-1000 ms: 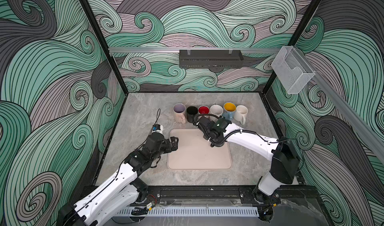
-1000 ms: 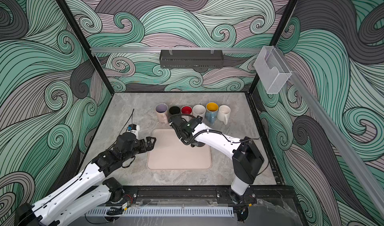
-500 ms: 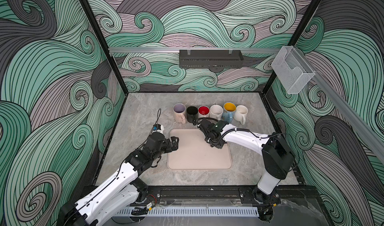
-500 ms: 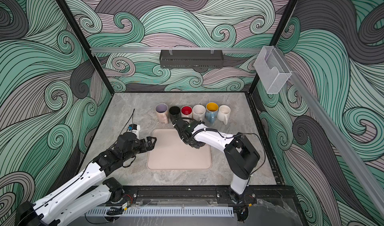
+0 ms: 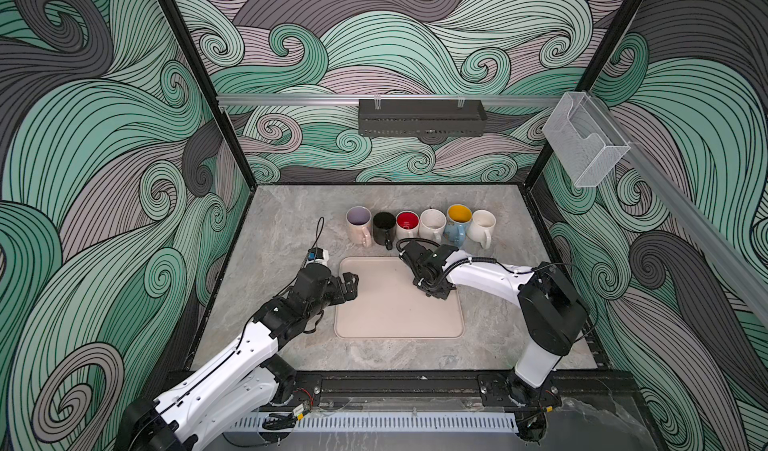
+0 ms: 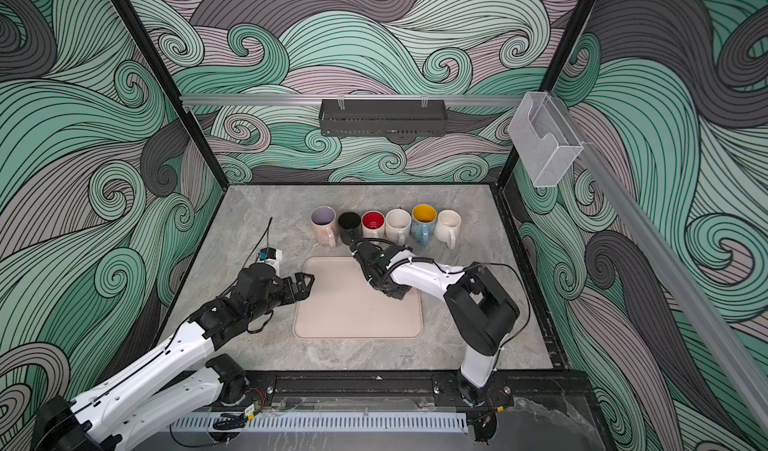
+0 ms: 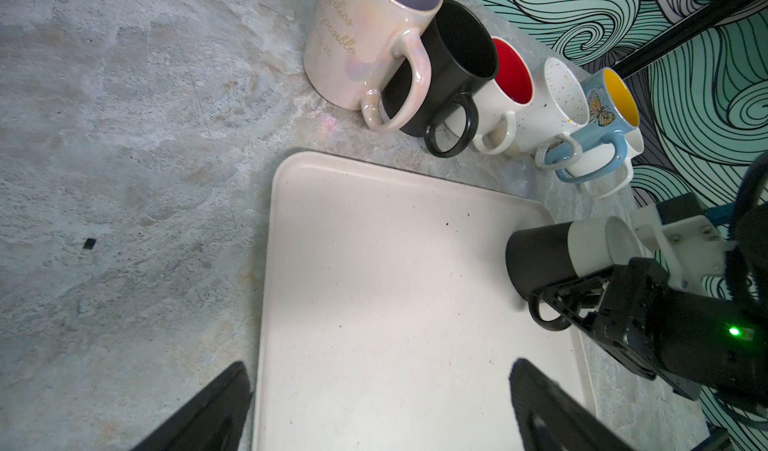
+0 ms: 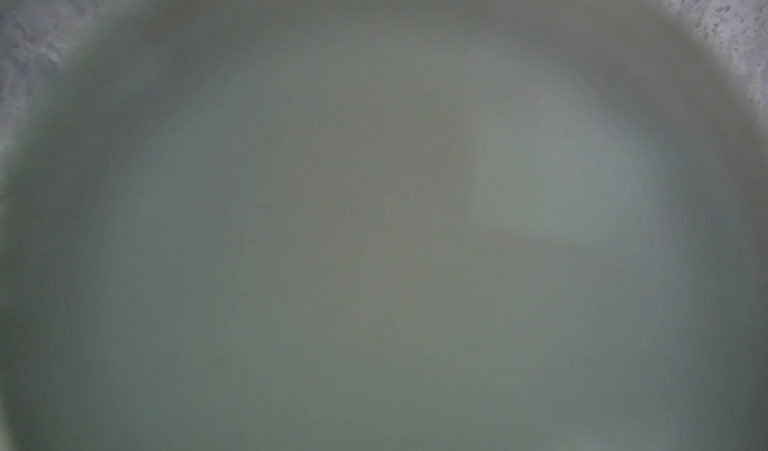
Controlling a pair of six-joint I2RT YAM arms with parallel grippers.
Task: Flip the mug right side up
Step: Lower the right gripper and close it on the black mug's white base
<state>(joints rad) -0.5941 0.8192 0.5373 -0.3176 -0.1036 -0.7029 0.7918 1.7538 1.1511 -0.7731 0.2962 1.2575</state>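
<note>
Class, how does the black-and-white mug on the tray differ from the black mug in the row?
The black-and-white mug stands mouth down on the tray; the black mug stands mouth up on the table. The black-and-white mug is two-toned; the black mug is one colour. The right gripper is at the black-and-white mug's handle; no gripper touches the black mug. Both have black handles.
</note>
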